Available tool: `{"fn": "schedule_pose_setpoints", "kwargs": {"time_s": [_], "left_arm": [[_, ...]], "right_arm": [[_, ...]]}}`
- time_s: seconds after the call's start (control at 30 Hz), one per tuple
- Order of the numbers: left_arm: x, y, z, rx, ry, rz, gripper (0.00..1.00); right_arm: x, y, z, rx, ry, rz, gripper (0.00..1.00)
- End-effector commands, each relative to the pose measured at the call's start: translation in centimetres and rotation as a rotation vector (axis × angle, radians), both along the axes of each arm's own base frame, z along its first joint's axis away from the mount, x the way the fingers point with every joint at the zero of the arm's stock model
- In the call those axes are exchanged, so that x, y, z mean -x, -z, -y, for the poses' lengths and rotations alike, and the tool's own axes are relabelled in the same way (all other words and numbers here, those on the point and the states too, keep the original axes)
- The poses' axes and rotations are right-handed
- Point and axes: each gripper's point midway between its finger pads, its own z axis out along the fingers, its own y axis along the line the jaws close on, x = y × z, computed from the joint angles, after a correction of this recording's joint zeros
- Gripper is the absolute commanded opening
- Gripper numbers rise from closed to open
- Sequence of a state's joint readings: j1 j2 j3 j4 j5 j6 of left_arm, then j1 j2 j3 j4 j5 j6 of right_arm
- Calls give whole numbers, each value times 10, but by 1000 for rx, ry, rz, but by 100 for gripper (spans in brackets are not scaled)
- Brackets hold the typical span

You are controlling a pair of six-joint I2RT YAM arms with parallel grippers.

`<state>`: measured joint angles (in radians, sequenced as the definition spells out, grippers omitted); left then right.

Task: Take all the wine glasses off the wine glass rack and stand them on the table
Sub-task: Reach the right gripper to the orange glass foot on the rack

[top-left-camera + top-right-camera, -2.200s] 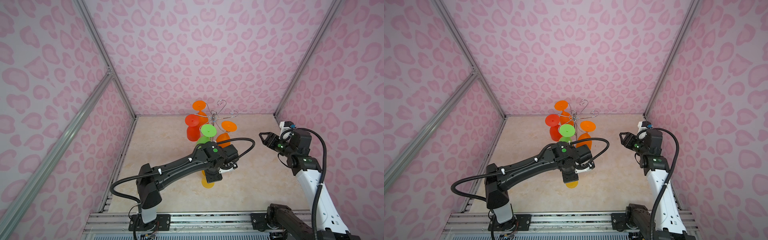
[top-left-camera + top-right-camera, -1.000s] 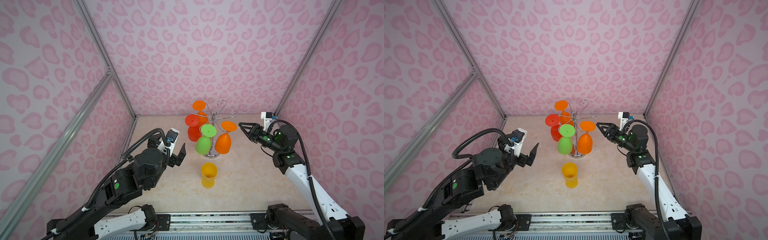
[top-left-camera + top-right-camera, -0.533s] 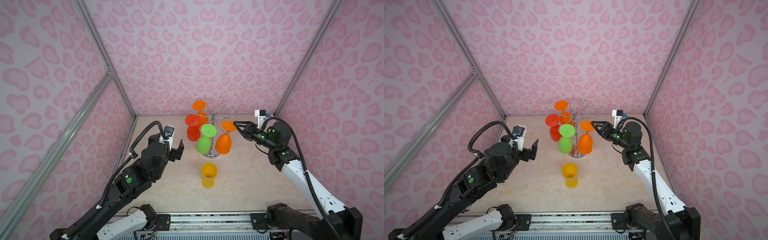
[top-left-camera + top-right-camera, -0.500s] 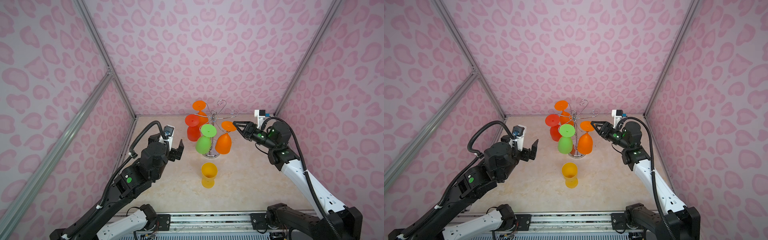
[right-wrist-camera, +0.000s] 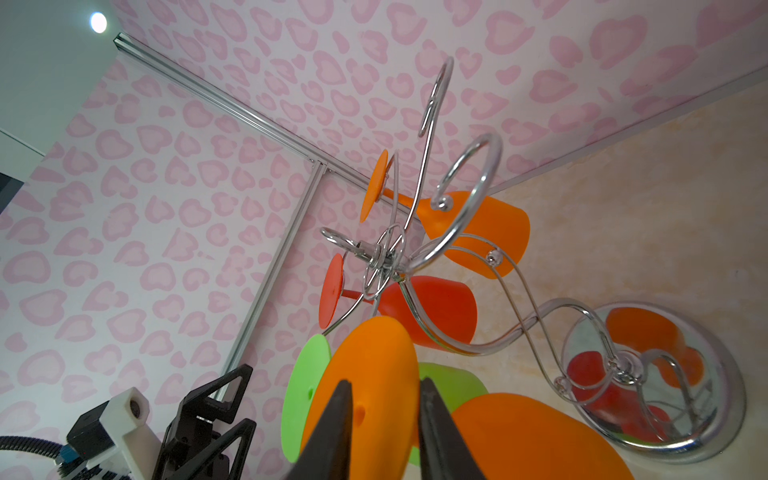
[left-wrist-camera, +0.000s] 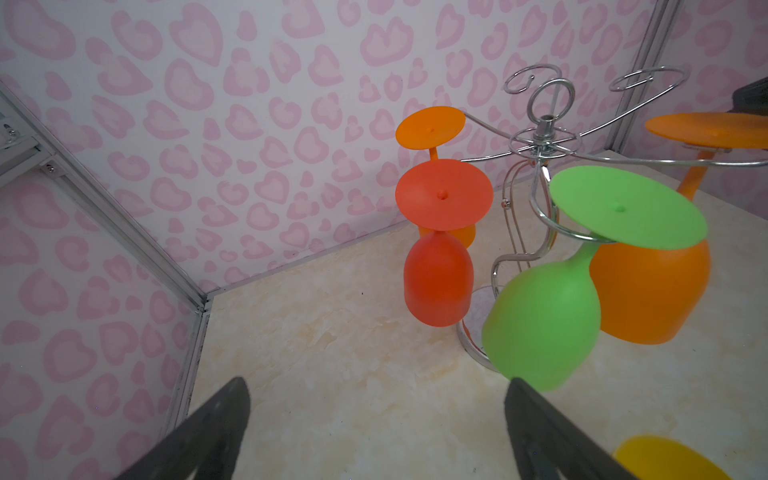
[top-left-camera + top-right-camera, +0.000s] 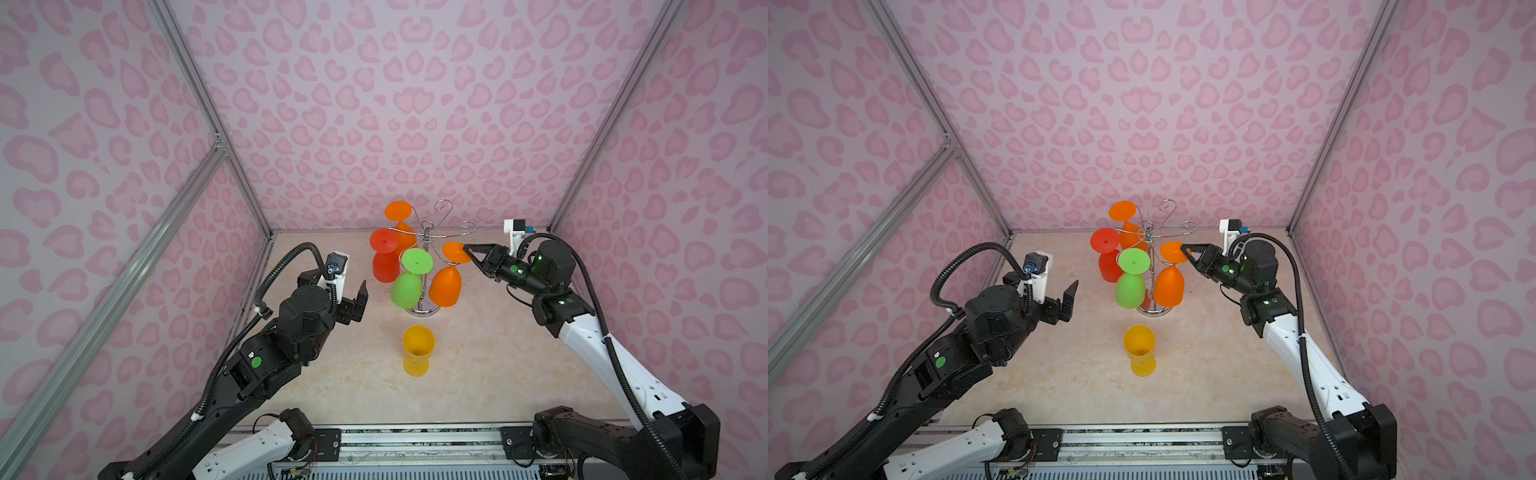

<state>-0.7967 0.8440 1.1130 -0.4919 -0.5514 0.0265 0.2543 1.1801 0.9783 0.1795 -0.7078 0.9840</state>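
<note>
The chrome wine glass rack (image 7: pixel 428 237) (image 7: pixel 1148 237) stands at the back middle, its mirror base (image 5: pixel 652 374) on the table. An orange wine glass (image 7: pixel 445 286) (image 7: pixel 1168 286) hangs upside down from the arm nearest my right gripper (image 7: pixel 468 251) (image 7: pixel 1185 249). In the right wrist view that gripper (image 5: pixel 384 384) straddles the rim of the glass's foot (image 5: pixel 374 374) with jaws narrowed. Whether the pads touch the foot I cannot tell. My left gripper (image 7: pixel 345 291) (image 6: pixel 376 384) hangs wide open and empty, left of the rack.
A green glass (image 7: pixel 407 289), a red glass (image 7: pixel 384 266) and a second orange glass (image 7: pixel 399 212) also hang from the rack. A yellow glass (image 7: pixel 417 351) stands upright on the table in front of it. Pink patterned walls close in the back and both sides.
My right gripper has moved left onto the orange glass's foot and its jaws have narrowed. The left arm has drawn back to the left, away from the yellow glass, still open.
</note>
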Motion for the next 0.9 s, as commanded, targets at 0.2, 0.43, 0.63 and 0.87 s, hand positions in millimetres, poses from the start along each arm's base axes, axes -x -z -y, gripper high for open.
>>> {"fn": "schedule_pose_setpoints", "kwargs": {"time_s": [0.2,0.43,0.63,0.87], "left_arm": [[-2,-7,1,39,1,25,97],[-2,-5,1,35,-2,19,97],[-3,-4,1,36,-2,15,97],[-3,-5,1,33,1,16,97]], "right_arm": [[2,-5,-2,-21,-13,3,11],[6,-18,-4,-81,-40,10,5],[10,-28,-3,-123,-60,10,0],[14,-39,3,-216,-78,10,0]]}}
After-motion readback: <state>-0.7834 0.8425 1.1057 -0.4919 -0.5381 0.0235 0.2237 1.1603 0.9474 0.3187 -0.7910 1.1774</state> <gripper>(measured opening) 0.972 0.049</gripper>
